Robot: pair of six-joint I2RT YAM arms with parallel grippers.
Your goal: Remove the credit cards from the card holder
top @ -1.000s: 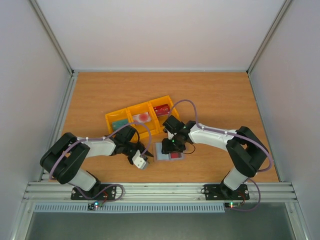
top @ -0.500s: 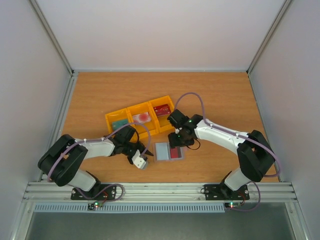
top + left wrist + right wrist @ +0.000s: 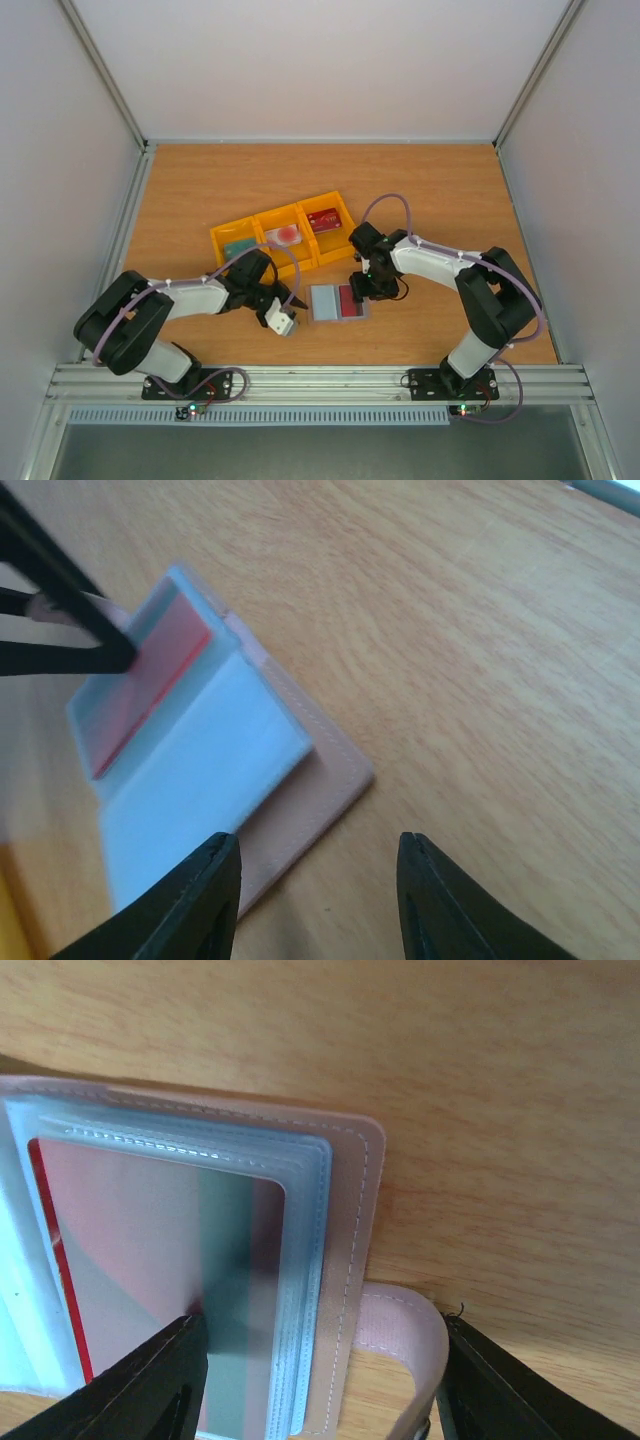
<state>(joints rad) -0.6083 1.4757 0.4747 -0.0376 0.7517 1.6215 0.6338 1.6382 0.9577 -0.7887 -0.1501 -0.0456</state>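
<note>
The card holder (image 3: pixel 324 303) lies open and flat on the desk (image 3: pixel 440 190), just in front of the yellow tray (image 3: pixel 262 228), pale blue inside facing up. Its left pocket (image 3: pixel 200 750) looks blank. Its right pocket holds a red card (image 3: pixel 350 299) behind a clear window, and the right wrist view shows a darker band across that card. A pink strap (image 3: pixel 405 1308) curls out from the holder's right edge.

The right jaws stand apart at that edge, one finger (image 3: pixel 150 1380) over the card's window and the other (image 3: pixel 500 1390) past the strap, above bare desk. Whether either finger touches cannot be told. A second ago these jaws hung over the middle of the holder and hid its far half. They have since slid to the right, so both pockets now show from above. The holder lies where it lay, with the red card still in its pocket.

The left jaws are apart too, low beside the holder's near left corner, with nothing between the fingers (image 3: pixel 205 900). That arm has barely shifted.

The tray's contents are unchanged: a teal card (image 3: pixel 238 246) in the left compartment, a whitish card with a red blotch (image 3: pixel 285 235) in the middle one, and a dark red card (image 3: pixel 323 219) in the right one.
</note>
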